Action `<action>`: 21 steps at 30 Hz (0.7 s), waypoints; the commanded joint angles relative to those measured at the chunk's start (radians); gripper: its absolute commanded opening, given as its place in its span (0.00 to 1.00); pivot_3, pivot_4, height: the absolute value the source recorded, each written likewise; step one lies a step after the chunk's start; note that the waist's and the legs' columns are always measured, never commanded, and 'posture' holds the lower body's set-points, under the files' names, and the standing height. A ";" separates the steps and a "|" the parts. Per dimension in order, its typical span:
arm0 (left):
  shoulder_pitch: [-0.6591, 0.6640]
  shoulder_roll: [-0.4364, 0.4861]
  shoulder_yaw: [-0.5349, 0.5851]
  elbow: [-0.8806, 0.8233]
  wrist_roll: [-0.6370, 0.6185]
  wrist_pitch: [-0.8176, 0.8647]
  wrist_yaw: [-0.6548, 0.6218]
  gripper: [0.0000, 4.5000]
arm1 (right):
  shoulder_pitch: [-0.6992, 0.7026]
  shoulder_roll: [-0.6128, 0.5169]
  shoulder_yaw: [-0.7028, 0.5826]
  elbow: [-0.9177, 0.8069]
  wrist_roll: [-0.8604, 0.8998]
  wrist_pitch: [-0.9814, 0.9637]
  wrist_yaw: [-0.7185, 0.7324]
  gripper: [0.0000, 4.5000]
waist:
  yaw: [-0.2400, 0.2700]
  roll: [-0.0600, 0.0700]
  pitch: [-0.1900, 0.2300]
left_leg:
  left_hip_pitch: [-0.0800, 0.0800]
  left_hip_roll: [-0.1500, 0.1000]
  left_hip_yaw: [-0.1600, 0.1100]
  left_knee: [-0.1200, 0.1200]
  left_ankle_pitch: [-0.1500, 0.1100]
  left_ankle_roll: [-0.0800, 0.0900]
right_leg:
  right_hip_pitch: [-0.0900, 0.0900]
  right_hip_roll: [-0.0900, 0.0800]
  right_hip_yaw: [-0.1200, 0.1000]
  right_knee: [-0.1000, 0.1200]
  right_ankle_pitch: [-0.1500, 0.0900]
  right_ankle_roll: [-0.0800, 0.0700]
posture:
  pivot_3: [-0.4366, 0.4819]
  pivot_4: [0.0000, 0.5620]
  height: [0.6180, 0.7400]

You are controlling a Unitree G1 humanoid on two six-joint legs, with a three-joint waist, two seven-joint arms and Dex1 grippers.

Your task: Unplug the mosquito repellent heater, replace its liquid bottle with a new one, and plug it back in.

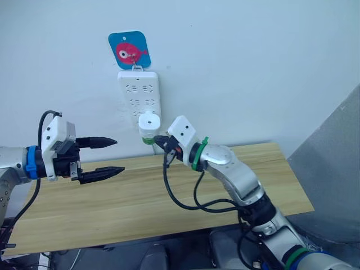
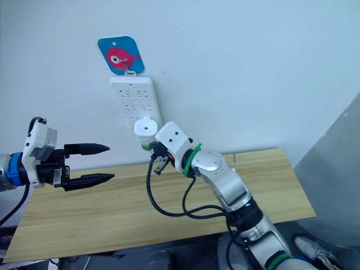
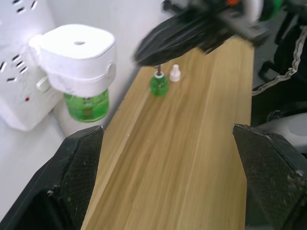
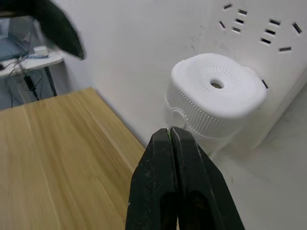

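The white mosquito repellent heater (image 1: 149,121) is plugged into the bottom of a wall-hung power strip (image 1: 139,93), with a green liquid bottle (image 3: 87,105) screwed in underneath. My right gripper (image 1: 159,140) is shut on nothing, its tips just beside the heater's underside; whether they touch it is unclear. In the right wrist view the shut fingers (image 4: 171,158) cover the bottle below the heater (image 4: 216,96). My left gripper (image 1: 118,155) hangs open in the air to the left of the heater. A second small green bottle (image 3: 158,85) stands on the table by the wall, with a white cap (image 3: 175,73) beside it.
The light wooden table (image 1: 140,197) runs along the white wall below the strip. A blue fish hook plate (image 1: 129,50) holds the strip. A black cable (image 1: 180,197) loops down from my right wrist over the table. A grey panel stands at the far right.
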 commanded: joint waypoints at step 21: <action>0.245 -0.001 0.069 0.055 0.276 -0.309 0.036 1.00 | 0.333 -0.952 -0.503 -0.242 0.217 -0.245 0.666 0.94 | 0.026 -0.010 -0.044 | 0.013 0.000 0.004 -0.006 0.000 0.000 | 0.012 -0.001 0.001 -0.009 -0.003 0.003 | 0.44 0.00 0.83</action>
